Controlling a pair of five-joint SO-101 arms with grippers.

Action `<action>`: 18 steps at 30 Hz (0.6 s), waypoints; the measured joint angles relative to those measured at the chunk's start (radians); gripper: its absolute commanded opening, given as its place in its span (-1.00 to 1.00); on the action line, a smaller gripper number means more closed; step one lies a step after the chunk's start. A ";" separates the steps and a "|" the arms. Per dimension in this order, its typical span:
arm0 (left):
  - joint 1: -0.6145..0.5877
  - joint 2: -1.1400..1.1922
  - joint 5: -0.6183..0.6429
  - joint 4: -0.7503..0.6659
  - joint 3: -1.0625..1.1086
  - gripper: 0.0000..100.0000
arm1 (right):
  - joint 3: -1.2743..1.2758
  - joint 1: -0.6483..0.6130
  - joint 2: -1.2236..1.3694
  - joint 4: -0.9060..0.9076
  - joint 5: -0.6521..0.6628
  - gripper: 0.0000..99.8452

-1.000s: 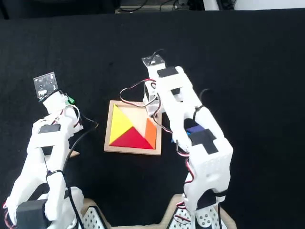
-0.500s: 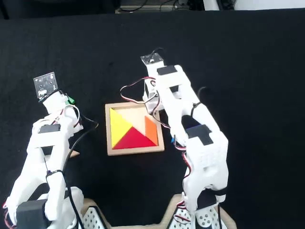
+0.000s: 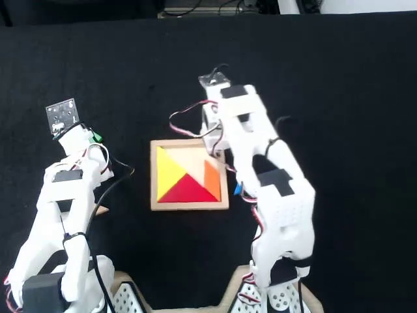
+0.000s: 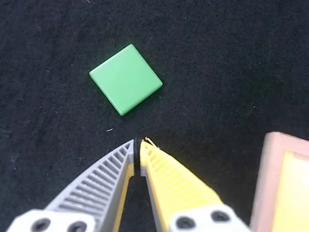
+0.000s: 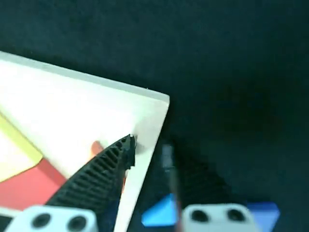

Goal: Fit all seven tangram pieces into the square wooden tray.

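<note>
Tray (image 3: 189, 206) sits on the black counter (image 3: 339, 78) between the two arms, with a yellow piece (image 3: 168, 171), a red piece (image 3: 187, 190) and an orange piece (image 3: 212, 177) lying flat inside and bare wood showing along its far side.

The right end effector (image 5: 147, 146) straddles the tray's wall near a corner, one finger inside and one outside. It is opening to let go of the rim, and the outer finger, though blurred, stands clear of the wall. A blue piece (image 5: 161, 215) lies on the cloth just outside that wall.

The left end effector (image 4: 137, 144) is closed tip to tip and holds nothing. It hovers just short of the green square (image 4: 125, 79), which lies flat on the counter well apart from the tray.

The pieces look like thin, stiff, light tiles with smooth faces, likely to skate on the cloth if nudged. The square is best pinched across two opposite edges, with the fingers set low to the counter. The tray is rigid but probably light enough to slide, and its raised rim is the natural place to hold it.
</note>
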 measured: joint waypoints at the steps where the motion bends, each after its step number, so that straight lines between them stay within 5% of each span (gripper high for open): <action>1: 0.000 0.000 0.000 0.000 0.000 -0.94 | 0.000 0.015 -0.023 0.014 0.020 -0.60; 10: 0.000 0.000 0.000 0.000 0.000 -0.94 | 0.000 0.130 -0.413 0.226 0.279 -0.64; 18: -0.002 0.000 0.000 0.000 0.000 -0.94 | 0.146 0.417 -0.641 0.322 0.608 -0.74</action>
